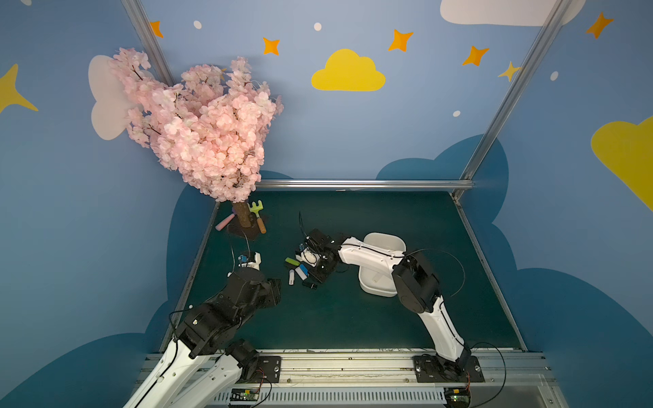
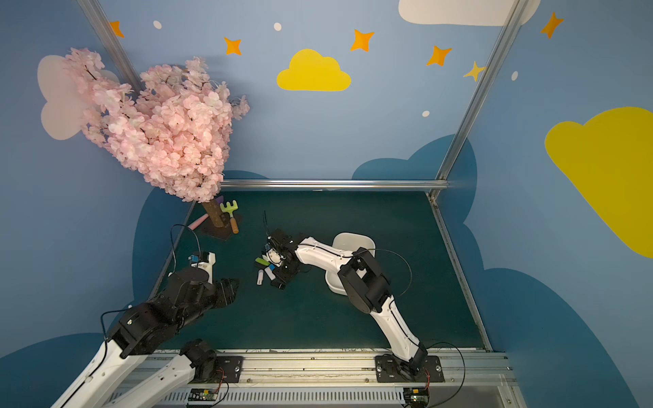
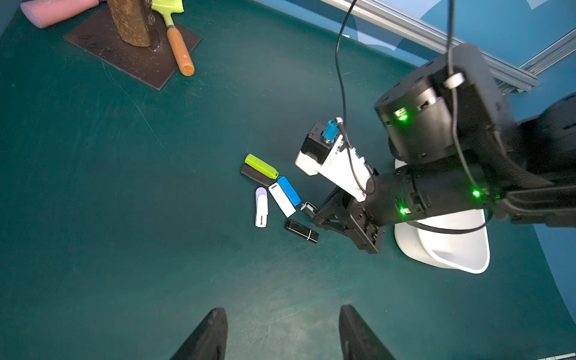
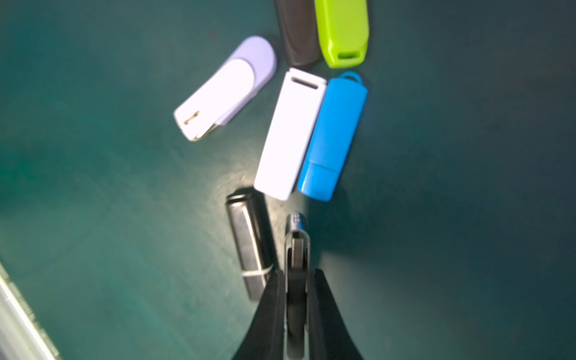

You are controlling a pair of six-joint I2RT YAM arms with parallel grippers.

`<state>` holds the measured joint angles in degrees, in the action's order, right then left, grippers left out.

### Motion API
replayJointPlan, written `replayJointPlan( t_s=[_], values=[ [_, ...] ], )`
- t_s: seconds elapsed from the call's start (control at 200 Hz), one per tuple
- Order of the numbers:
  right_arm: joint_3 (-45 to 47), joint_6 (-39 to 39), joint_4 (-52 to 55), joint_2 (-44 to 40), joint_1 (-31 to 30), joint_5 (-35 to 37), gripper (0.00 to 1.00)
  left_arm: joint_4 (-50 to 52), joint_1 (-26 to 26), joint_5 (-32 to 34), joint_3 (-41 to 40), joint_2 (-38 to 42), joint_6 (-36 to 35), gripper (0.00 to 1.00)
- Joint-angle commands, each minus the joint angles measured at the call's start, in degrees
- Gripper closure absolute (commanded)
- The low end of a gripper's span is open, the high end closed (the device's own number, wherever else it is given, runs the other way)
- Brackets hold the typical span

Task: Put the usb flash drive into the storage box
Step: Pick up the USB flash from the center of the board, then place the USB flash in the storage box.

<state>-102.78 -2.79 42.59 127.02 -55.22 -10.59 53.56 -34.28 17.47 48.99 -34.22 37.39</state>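
Right gripper [image 4: 296, 276] clamps the usb flash drive [image 4: 297, 246] (metal swivel kind), long axis straight out past its tips; black stick [image 4: 249, 246] alongside, bare counter [image 4: 436, 249] opposite, storage box [image 1: 387, 242] behind. Left gripper [image 3: 280, 330] gapes.

The right gripper [image 2: 278, 279] points down into a cluster of drives. The blue drive [image 2: 262, 261] and white drive [image 2: 260, 277] lie just beyond its jaws. The box [image 2: 354, 237] sits behind those jaws, partly hidden by the arm. The left gripper [image 2: 230, 288] hangs well apart, jaws pointing toward the cluster.
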Motion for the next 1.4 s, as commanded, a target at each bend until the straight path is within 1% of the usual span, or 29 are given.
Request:
replayJointPlan(
  t_s=[0.0, 0.075, 0.165, 0.225, 0.36, 0.445, 0.516, 0.556, 0.616, 0.761, 0.851, 0.921, 1.001, 1.146, 1.186, 1.311, 1.397],
  values=[
    [2.12, 0.90, -1.14, -8.15, 0.57, -0.27, 0.94, 0.49, -0.19, 0.53, -0.63, -0.25, 0.29, 0.39],
    [4.49, 1.16, -1.25, -12.52, 1.80, 0.75, 0.95, 0.28, -0.07, 0.30, -0.67, -0.41, 0.34, 0.39],
    [9.40, 2.03, -2.09, -18.91, 4.96, 2.19, 0.95, -0.14, -0.10, -0.18, -1.02, -0.65, 0.25, 0.39],
    [13.87, 3.04, -3.28, -23.38, 7.91, 2.50, 0.95, -0.95, -0.09, -0.55, -1.67, -0.97, 0.53, 0.39],
    [23.20, 6.93, -4.73, -31.03, 17.21, 3.21, 0.94, -3.34, 0.26, -1.14, -3.46, -3.21, 1.78, 0.39],
    [28.08, 8.01, -5.70, -33.58, 21.97, 5.08, 0.94, -6.15, 0.35, -2.63, -5.01, -5.19, 2.04, 0.39],
    [31.41, 8.90, -7.31, -34.05, 25.06, 7.53, 0.94, -7.65, 0.35, -3.14, -6.24, -7.19, 2.15, 0.39],
    [32.10, 10.56, -7.61, -33.23, 26.27, 9.21, 0.94, -8.10, 0.39, -3.07, -6.81, -8.29, 2.16, 0.40],
    [31.18, 11.06, -6.82, -31.03, 27.70, 10.29, 0.94, -8.34, 0.35, -3.01, -7.07, -9.78, 2.38, 0.40],
    [28.52, 11.51, -4.93, -24.81, 27.80, 15.62, 0.94, -9.92, 0.45, -2.85, -7.90, -11.49, 2.10, 0.40],
    [28.29, 11.62, -6.25, -22.16, 27.76, 15.34, 0.92, -10.75, 0.77, -3.10, -8.39, -12.53, 1.99, 0.39],
    [27.31, 12.07, -5.75, -20.50, 27.80, 15.57, 0.92, -10.76, 0.97, -3.63, -8.02, -14.00, 2.01, 0.40],
    [26.97, 12.29, -5.92, -20.13, 27.59, 15.45, 0.92, -11.28, 1.07, -3.51, -7.99, -15.07, 1.93, 0.40],
    [27.12, 12.54, -5.80, -19.67, 27.59, 14.94, 0.87, -13.58, 1.35, -4.05, -9.09, -16.32, 1.90, 0.39],
    [26.81, 12.54, -5.22, -19.49, 27.46, 14.67, 0.85, -13.94, 1.32, -4.26, -9.09, -17.07, 1.91, 0.39],
    [26.45, 12.58, -4.36, -20.63, 26.49, 15.76, 0.68, -14.40, 1.32, -4.53, -8.83, -19.25, 1.64, 0.39],
    [26.75, 12.77, -4.23, -22.08, 26.25, 15.89, 0.63, -14.66, 1.42, -4.46, -8.74, -20.20, 1.55, 0.39]
  ],
)
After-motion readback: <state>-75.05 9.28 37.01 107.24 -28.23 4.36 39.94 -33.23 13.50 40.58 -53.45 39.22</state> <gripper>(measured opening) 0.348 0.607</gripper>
